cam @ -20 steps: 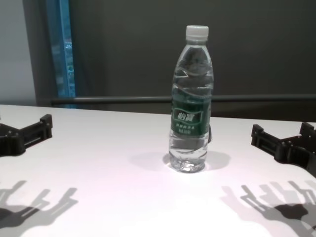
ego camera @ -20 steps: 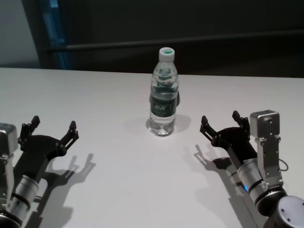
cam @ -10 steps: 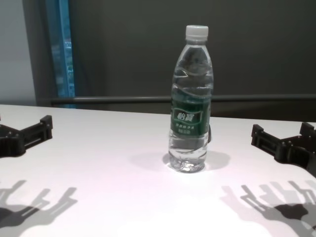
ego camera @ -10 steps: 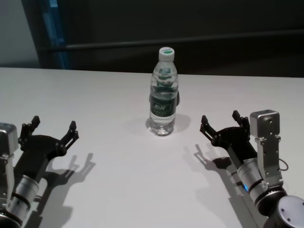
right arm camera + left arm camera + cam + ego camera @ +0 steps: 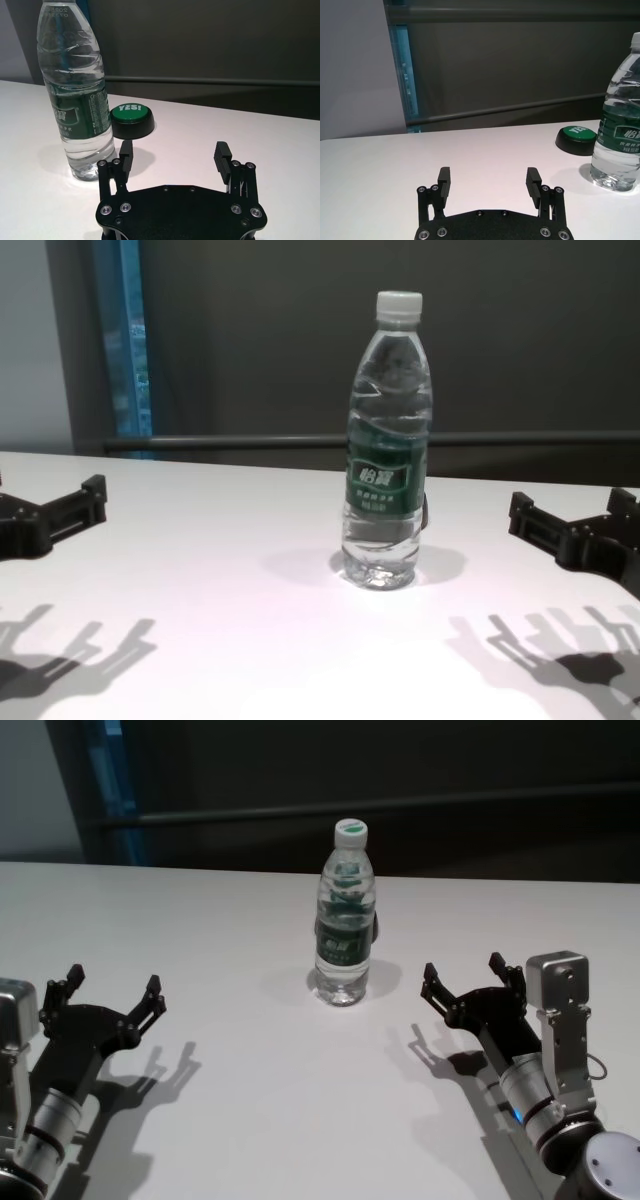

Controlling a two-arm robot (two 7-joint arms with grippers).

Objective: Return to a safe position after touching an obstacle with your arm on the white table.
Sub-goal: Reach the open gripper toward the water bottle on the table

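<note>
A clear water bottle (image 5: 346,916), the obstacle, stands upright near the middle of the white counter (image 5: 230,920), a green-topped button (image 5: 132,120) just behind it. The left tool (image 5: 110,989) hovers low over the counter's near left side, its fingers spread wide and empty; the right tool (image 5: 471,979) mirrors it on the near right, also spread wide and holding nothing. Both sit well apart from the bottle. Nothing has shifted over the past second: bottle, arms and shadows lie as they did. That stillness suggests the arms are still in their starting pose, with the task yet to begin
</note>
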